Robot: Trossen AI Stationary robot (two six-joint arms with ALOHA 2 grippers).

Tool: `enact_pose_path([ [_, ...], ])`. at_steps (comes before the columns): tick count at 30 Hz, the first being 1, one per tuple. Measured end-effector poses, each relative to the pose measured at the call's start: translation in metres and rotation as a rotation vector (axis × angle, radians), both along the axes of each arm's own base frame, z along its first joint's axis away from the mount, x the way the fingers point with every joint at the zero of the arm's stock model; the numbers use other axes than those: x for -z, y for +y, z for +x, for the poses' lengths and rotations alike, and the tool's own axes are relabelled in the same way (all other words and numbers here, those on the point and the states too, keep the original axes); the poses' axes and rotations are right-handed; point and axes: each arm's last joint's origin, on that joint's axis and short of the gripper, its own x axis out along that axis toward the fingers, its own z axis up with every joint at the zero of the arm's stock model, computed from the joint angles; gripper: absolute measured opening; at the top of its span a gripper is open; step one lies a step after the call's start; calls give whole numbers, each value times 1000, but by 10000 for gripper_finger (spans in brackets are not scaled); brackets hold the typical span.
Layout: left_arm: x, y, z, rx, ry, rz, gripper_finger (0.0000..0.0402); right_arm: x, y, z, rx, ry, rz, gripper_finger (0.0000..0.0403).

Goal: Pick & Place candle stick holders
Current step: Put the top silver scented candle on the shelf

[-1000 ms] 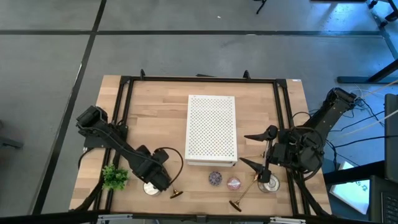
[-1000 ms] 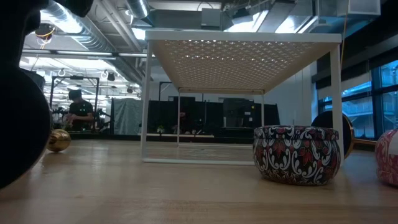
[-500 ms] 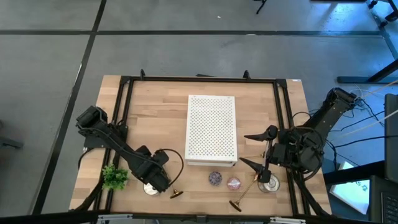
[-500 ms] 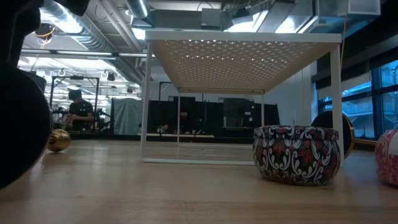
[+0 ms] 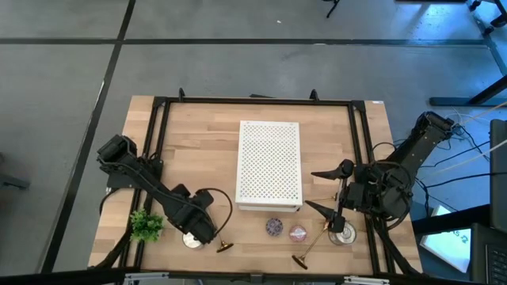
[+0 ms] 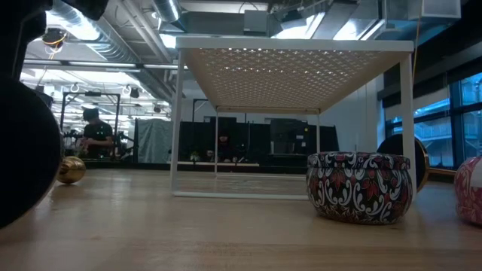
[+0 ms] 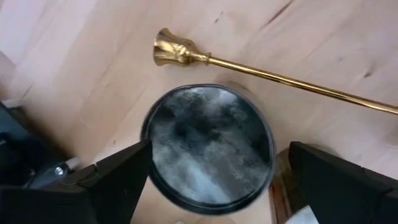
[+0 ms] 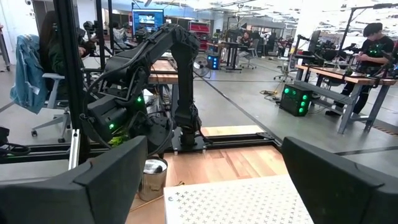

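So far nothing is placed: two brass candle stick holders (image 5: 225,247) (image 5: 310,248) lie on the near table edge. Left gripper (image 7: 211,180) hangs wide open above a silver tin (image 7: 208,145), empty; right gripper (image 5: 326,190) spread open, empty.

Almost nothing changes between the earlier pictures and this moment. In the high view, the left gripper (image 5: 192,235) shifts very slightly along the front edge of the table, over the round tin (image 7: 208,144); the shift is so small that it is hard to be sure of it. In the low view, the dark arm (image 6: 26,113) at the near side shows a slightly different outline at the upper corner. In the room behind the table, small figures (image 6: 220,143) far away seem to move a little.
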Motion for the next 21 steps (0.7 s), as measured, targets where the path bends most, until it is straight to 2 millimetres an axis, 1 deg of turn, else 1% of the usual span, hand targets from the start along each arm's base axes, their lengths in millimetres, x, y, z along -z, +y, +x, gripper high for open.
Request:
enact_pose_path([
  [3,0,0,0,13,-4,8,397,0,0,0,0,0,0,376],
  [21,-1,4,-6,58,73,46,400,0,0,0,0,0,0,376],
])
